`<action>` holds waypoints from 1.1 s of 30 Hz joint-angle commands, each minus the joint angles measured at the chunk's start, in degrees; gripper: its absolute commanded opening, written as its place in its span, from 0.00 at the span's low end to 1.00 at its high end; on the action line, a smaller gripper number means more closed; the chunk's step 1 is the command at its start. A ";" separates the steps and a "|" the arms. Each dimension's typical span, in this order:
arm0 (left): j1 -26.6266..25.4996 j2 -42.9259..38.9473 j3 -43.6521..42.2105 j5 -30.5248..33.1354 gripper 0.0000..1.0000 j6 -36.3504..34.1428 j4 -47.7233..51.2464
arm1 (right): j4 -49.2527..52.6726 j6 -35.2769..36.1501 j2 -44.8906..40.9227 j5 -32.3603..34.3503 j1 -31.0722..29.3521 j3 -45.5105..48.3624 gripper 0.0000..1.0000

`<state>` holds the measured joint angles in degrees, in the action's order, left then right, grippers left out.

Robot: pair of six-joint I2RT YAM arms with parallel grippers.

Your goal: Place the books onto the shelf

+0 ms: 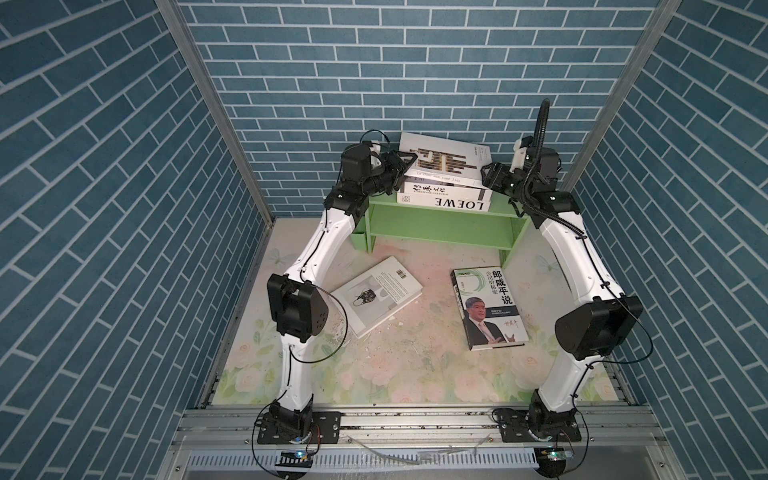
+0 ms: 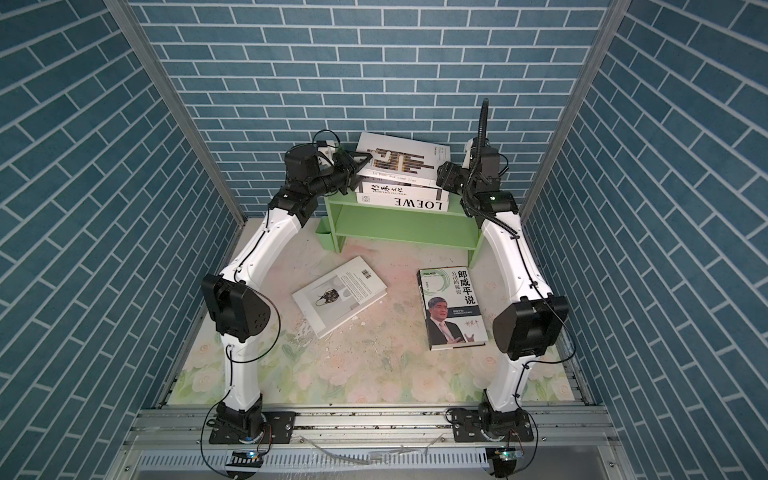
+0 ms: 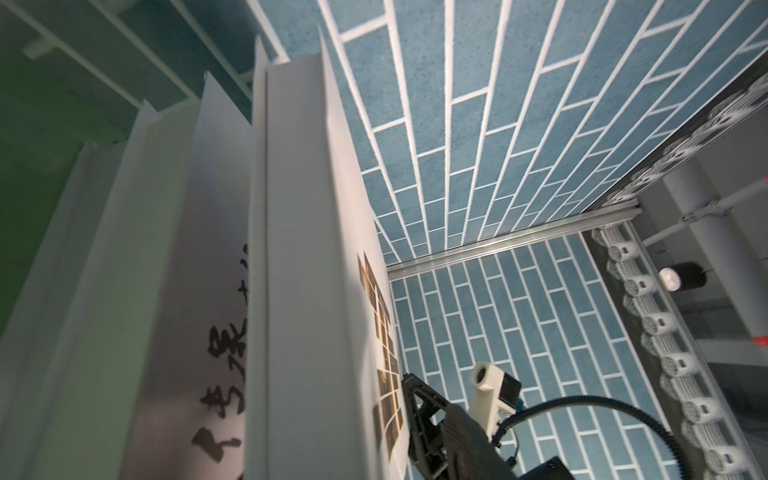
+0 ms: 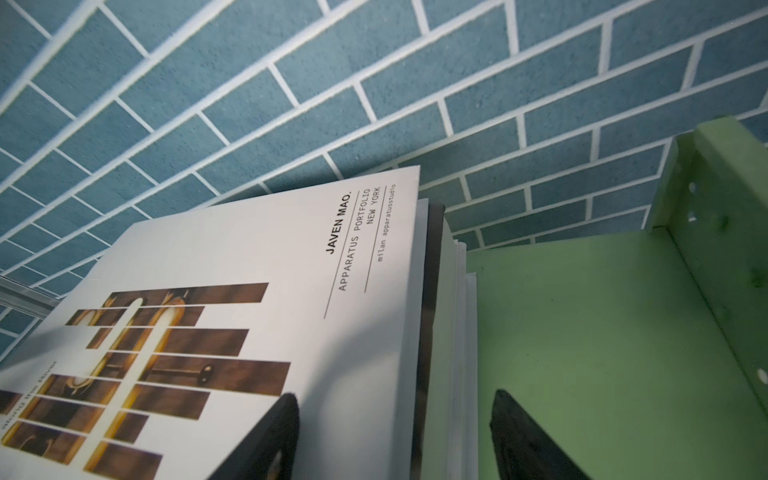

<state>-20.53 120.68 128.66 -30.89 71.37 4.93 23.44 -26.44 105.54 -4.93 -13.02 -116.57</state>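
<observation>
Blue brick walls, floral tabletop: three books stacked on the green shelf.
The top book, white with brown tiles, sits askew over the LOEWE book. The portrait book lies on the tabletop, seen in both top views only. The right wrist view alone reads JAVEN MAO, with the right claw spread, apparently astride that edge. Whether the left claw grips, I cannot tell.

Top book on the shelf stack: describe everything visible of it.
The top book is thick, white, with a brown-and-gold photo cut into strips and black lettering, JAVEN MAO. It lies closed, cover up, skewed, on two other books atop the green shelf. The left gripper is at one end; the open right gripper straddles the opposite edge.
</observation>
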 commanded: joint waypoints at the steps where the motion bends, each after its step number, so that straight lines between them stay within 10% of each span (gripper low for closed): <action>1: -0.29 -0.36 1.29 0.38 0.68 -2.15 0.10 | 3.52 4.00 -0.24 3.04 -0.18 2.05 0.72; 26: 6.29 -6.03 1.11 7.84 0.88 -19.92 14.54 | 3.46 4.12 -2.00 4.54 -0.20 5.99 0.72; 33: 5.73 -5.72 1.66 1.32 0.88 -26.25 12.48 | -1.54 3.95 -3.52 -2.25 -0.18 6.84 0.75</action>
<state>-13.93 116.14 129.93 -25.87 50.02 18.20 19.27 -25.45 103.28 -3.73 -13.37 -111.63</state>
